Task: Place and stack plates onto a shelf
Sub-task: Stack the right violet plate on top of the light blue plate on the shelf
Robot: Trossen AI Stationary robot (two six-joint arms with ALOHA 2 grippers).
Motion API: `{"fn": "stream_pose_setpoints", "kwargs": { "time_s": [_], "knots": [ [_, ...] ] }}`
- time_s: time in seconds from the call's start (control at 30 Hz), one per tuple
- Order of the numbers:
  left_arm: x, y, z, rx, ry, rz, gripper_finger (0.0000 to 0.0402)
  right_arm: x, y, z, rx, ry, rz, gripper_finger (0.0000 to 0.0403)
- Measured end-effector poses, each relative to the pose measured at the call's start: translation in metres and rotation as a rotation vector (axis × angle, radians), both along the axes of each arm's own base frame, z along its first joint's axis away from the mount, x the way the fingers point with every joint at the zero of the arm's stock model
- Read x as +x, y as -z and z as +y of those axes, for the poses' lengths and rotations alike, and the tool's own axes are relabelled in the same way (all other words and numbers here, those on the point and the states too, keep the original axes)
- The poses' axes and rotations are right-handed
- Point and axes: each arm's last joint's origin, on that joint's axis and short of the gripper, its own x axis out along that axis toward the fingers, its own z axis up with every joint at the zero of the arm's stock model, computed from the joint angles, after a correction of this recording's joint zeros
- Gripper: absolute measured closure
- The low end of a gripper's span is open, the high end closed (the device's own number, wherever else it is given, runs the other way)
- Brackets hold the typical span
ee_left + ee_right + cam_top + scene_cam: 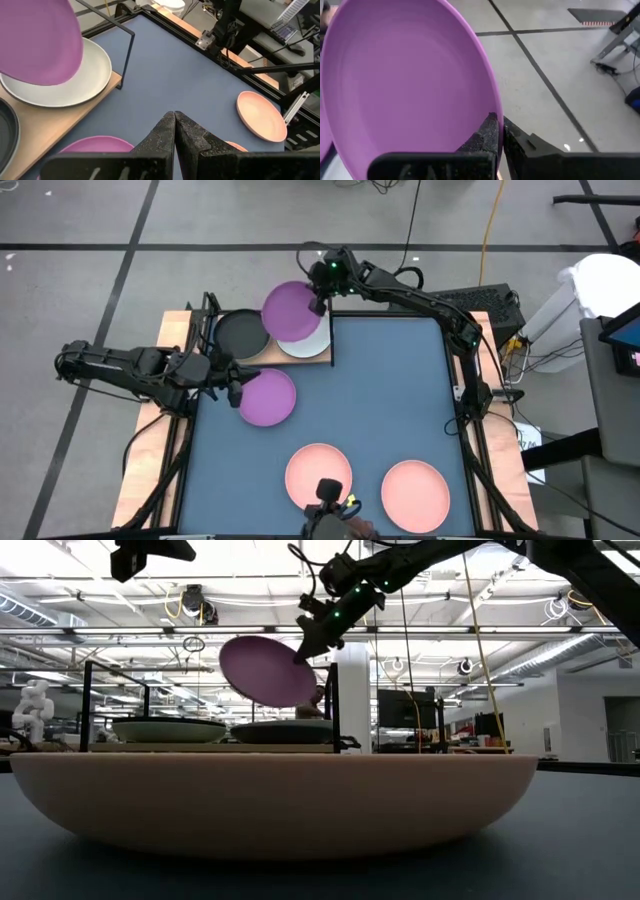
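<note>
Purple caught the eye first — one purple plate (291, 310) hung tilted in the air above the shelf (185, 330), pinched at its rim by the right gripper (319, 306), whose fingers were clenched on the thin edge at about three o'clock of the plate. Under it on the wooden board lay a white plate (310, 344), with a black plate (241, 333) just beside it at nine o'clock. The second purple plate (268, 397) lay flat on the blue mat (390, 390) near the shelf's front edge, and the left gripper (233, 391) hovered high above its eleven o'clock side, fingers pressed together with nothing visibly between them. Two pink plates (318, 472) sat well apart from the shelf at the mat's six o'clock end.

These plates looked stiff and light, matte rather than slick — a one-sided rim pinch seemed enough, though it let the plate hang at a slant. I'd guess the rim is the only real handhold; lowered too crooked, the plate could clip the black post (331, 340) or skate off the white one.
</note>
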Motion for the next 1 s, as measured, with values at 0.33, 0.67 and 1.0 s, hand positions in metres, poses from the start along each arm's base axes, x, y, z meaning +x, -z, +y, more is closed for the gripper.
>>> {"fn": "stream_pose_setpoints", "kwargs": {
  "time_s": [0.33,0.67,1.0],
  "knots": [
    [0.0001,-0.0003,0.0000,-0.020,-0.009,-0.009,0.0389,-0.0048,0.0095,0.0053,-0.035,-0.083,0.154,0.0403],
    [0.0004,-0.0007,-0.0001,-0.040,-0.018,-0.019,0.0389,-0.0036,0.0099,0.0085,-0.069,-0.067,0.187,0.0403],
    [0.0017,-0.0032,-0.0004,-0.051,-0.019,-0.050,0.0389,-0.0036,0.0099,0.0086,-0.064,-0.064,0.184,0.0403]
  ]
}}
